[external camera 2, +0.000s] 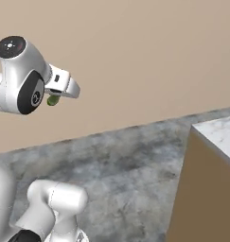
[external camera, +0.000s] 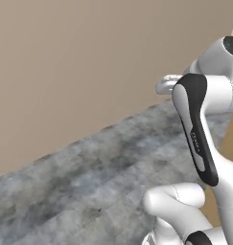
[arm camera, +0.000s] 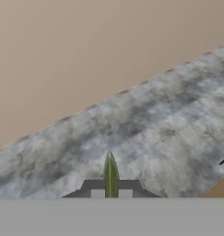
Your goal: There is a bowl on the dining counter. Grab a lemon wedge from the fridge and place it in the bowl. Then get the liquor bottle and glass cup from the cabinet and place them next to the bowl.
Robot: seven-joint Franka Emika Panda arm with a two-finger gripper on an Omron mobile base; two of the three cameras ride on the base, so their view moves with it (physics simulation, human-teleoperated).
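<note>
Plain tan wall (external camera: 79,67) fills the background, meeting a mottled grey floor (external camera: 103,186) along a slanting line in both base views.

At the right edge of the right base view stands the dining counter (external camera 2: 216,134), showing one corner of its white-grey marbled top above a plain tan wood side. In the hand view a small tan sliver of that counter sits at the lower right edge.

Well above the floor, the arm is bent, its white links and dark joints filling the right side of the left base view and the left side of the right base view. The gripper (external camera 2: 54,99) points out toward the wall, held high and well apart from the counter corner.

The fingers are clenched on the wedge (arm camera: 110,175), a thin green-yellow lemon slice seen edge-on in the hand view, rising upright from between the two dark tips with its pointed end uppermost. In the right base view it shows as a small green lump just under the white hand. In the left base view the hand's tip pokes out from behind the forearm, and the wedge cannot be made out there.

Beneath the wedge lies only bare grey floor.
</note>
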